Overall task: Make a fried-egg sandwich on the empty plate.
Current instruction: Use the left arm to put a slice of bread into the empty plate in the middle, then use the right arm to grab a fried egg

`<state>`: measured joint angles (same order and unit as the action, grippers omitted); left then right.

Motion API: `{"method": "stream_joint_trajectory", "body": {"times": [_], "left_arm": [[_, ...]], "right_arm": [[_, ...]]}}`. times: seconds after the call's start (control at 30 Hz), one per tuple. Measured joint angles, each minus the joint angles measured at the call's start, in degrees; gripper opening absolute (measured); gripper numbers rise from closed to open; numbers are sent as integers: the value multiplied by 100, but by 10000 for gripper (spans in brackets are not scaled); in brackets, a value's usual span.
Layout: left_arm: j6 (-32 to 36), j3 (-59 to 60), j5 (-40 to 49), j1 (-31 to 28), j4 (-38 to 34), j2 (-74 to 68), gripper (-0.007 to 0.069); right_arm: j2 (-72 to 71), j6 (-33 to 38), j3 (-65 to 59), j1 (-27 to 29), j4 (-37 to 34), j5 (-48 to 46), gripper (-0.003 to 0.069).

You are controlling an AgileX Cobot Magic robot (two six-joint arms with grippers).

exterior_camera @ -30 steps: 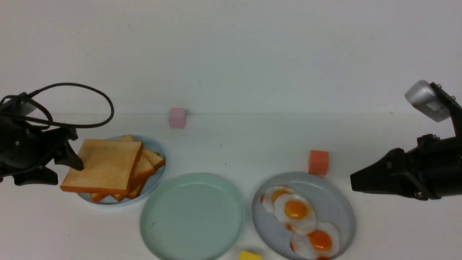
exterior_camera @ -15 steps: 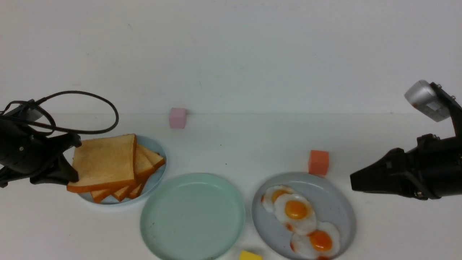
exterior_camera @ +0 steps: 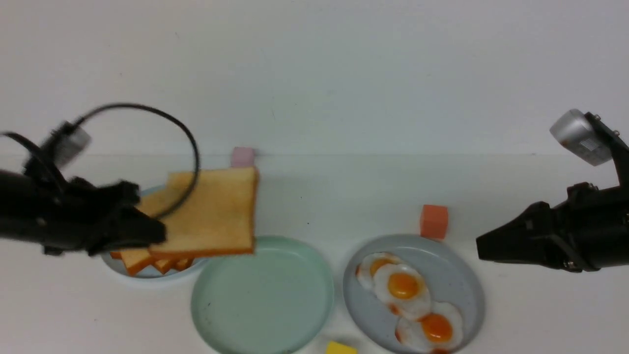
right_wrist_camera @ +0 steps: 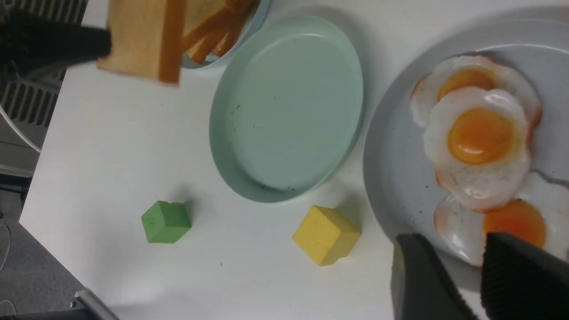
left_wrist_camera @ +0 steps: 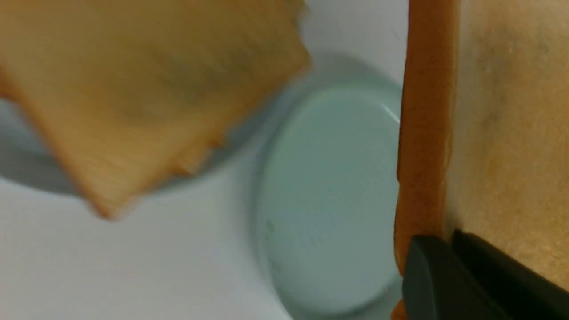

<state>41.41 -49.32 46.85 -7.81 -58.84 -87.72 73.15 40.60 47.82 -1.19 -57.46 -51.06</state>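
A: What is held on the left, and how?

B: A golden-brown toast slice (exterior_camera: 216, 216) is pinched at its left edge by the left gripper (exterior_camera: 156, 235), jaws clamped on the crust. It is held nearly flat above the pile of toast slices (exterior_camera: 147, 259) on the light-blue plate (exterior_camera: 147, 276)

A: Where is the empty plate to be found from there?

B: The mint-green plate (exterior_camera: 263, 300) lies to the gripper's right, nearer the robot and lower. Only the slice's near right corner is seen over its far left rim. A carry further right and toward the robot, then a lowering, is judged to be needed. The slice being square, no long axis has to be matched

A: And on the right?

B: Nothing of the sandwich is yet on the mint-green plate. The fried eggs (exterior_camera: 403, 285) lie on the grey-blue plate (exterior_camera: 459, 275) just beside it. The right gripper (exterior_camera: 482, 246) is held at that plate's right, fingers slightly parted, nothing grasped. It is the arm nearer the eggs
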Motion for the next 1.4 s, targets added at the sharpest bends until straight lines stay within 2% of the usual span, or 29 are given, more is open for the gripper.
{"method": "stream_joint_trajectory", "body": {"times": [0.23, 0.47, 0.57, 0.87, 0.97, 1.1, 1.2, 1.23, 1.27, 1.4], "left_arm": [[368, 430, -751, 884, -208, -499, 16], [66, 430, -1534, 1366, -304, -928, 29], [-142, 430, -1674, 1414, -278, -955, 76], [-721, 430, -1665, 1414, 238, -722, 360], [-802, 430, -1571, 1414, 313, -428, 408], [-964, 430, -1115, 1414, 332, 30, 414], [-1127, 430, -297, 1414, 410, 674, 388], [-1210, 430, 28, 1414, 475, 995, 369], [-1225, 430, 65, 1414, 488, 1045, 362], [-1753, 430, 443, 1414, 1091, 2207, 243]], "right_arm": [[4, 0, 0, 0, -158, 5, 241], [4, 0, 0, 0, -175, 9, 241], [4, 0, 0, 0, -181, 9, 241], [4, 6, 0, 0, -153, 21, 241], [4, 6, 0, 0, -170, 68, 241], [6, 6, 0, 0, -400, 369, 241], [6, 72, 0, 0, -1073, 904, 241], [6, 209, 0, 0, -1449, 1084, 241], [6, 270, 0, 0, -1502, 1128, 241], [88, 1248, 0, -6, -2662, 1258, 241]]}}
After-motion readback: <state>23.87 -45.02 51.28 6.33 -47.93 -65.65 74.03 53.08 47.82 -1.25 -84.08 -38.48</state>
